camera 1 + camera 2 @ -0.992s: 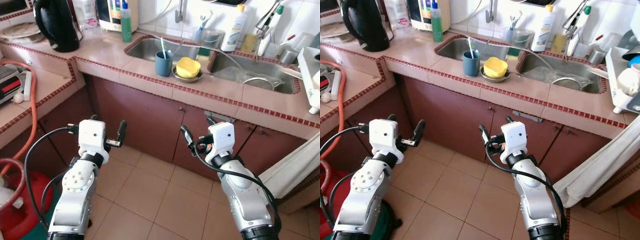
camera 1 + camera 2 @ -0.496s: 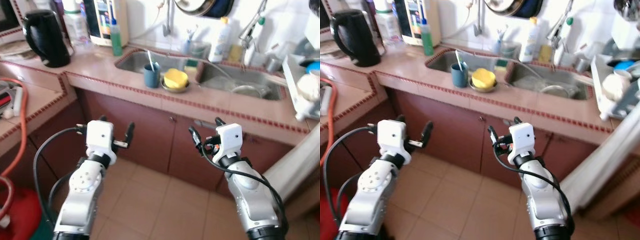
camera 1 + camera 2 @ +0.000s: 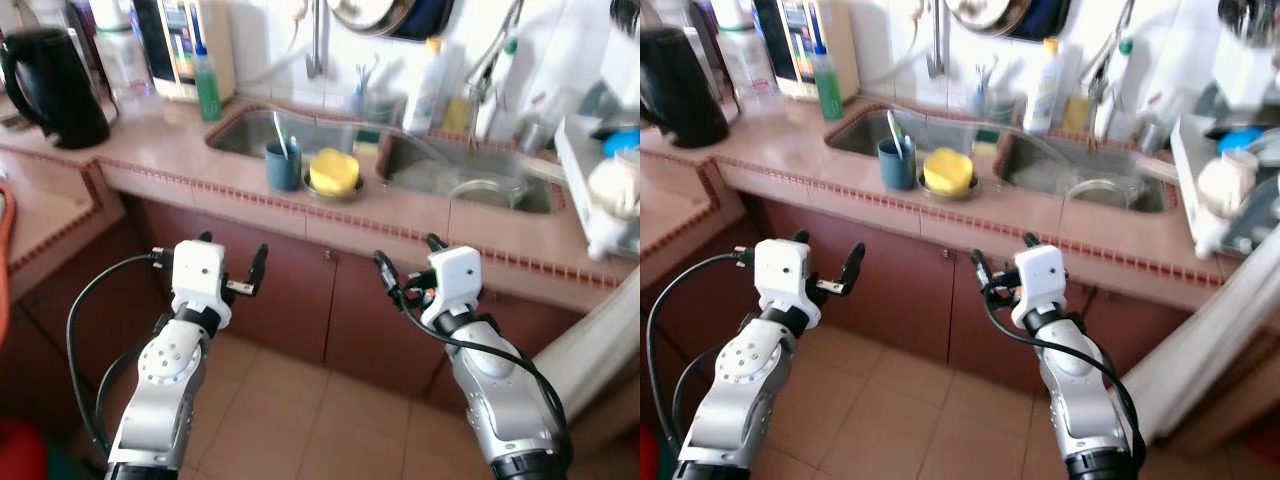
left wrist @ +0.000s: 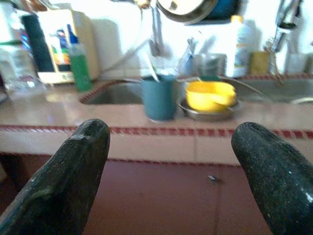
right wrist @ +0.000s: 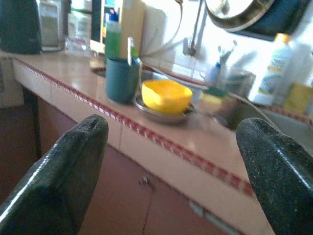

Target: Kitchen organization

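Note:
A blue cup (image 3: 283, 165) with a utensil in it stands on the tiled counter (image 3: 180, 170), at the front edge of the sink. Right beside it a yellow bowl (image 3: 335, 172) rests on a metal plate. The left wrist view has the cup (image 4: 159, 97) and bowl (image 4: 211, 94) straight ahead, beyond the fingers. My left gripper (image 3: 231, 252) and right gripper (image 3: 408, 256) hover side by side in front of the cabinet doors, a little above counter height. Both are open with nothing between their fingers, well short of the counter.
A black kettle (image 3: 55, 75) and a green bottle (image 3: 207, 90) stand at the counter's left. A white bottle (image 3: 423, 100) stands behind the double sink (image 3: 480, 185), and a dish rack (image 3: 605, 185) sits far right. Brown cabinet doors (image 3: 300, 300) stand above the tiled floor (image 3: 290, 420).
The camera has moved toward the counter and turned right, so the orange hose and red object have almost left the view. Both grippers keep the same open pose.

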{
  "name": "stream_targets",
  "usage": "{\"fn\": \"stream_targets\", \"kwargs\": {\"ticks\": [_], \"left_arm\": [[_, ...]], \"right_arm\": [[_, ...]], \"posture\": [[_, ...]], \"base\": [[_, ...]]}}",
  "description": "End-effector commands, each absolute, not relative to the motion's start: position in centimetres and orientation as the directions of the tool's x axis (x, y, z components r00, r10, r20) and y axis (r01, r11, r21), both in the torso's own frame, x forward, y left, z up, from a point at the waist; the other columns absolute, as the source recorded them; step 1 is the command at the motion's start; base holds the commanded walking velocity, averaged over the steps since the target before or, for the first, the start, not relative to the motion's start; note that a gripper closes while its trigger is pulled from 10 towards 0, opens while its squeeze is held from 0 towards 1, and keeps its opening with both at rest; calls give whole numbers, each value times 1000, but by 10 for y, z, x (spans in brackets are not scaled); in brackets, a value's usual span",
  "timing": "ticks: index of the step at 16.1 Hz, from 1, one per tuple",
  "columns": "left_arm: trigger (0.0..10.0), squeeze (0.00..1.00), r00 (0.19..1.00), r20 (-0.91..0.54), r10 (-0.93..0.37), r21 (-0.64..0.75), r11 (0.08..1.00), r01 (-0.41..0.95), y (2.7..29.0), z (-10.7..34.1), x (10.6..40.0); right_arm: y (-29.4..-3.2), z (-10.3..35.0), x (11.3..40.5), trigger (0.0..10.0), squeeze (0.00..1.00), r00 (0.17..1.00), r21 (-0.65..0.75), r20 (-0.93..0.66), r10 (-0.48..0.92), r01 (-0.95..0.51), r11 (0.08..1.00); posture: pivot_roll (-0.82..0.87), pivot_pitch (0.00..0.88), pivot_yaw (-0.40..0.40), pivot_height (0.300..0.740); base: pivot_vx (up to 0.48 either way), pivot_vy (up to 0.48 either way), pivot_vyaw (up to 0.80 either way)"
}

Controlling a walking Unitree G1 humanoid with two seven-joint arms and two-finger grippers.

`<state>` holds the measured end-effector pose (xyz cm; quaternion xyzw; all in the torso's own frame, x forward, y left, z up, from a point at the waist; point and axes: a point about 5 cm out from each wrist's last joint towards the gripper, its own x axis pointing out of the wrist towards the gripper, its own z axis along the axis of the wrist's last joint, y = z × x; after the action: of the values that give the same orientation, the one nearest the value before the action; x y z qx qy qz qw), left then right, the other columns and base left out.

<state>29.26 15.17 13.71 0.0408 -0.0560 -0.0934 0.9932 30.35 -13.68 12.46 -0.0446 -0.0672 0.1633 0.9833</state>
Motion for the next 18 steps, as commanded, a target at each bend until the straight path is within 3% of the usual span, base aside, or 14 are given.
{"fn": "stream_targets", "kwargs": {"ticks": [1,18], "left_arm": [[10000,0,980,110,-167,103,982,156,161,140,293],[10000,0,977,119,-174,103,981,162,159,143,295]], "right_arm": [[-128,128,305,10000,0,927,-104,133,350,-338,935],[-132,129,307,10000,0,942,-98,128,311,-300,949]], "posture": [[-31,0,-26,740],[-35,0,-22,740]], "base": [[337,0,0],[344,0,0]]}}
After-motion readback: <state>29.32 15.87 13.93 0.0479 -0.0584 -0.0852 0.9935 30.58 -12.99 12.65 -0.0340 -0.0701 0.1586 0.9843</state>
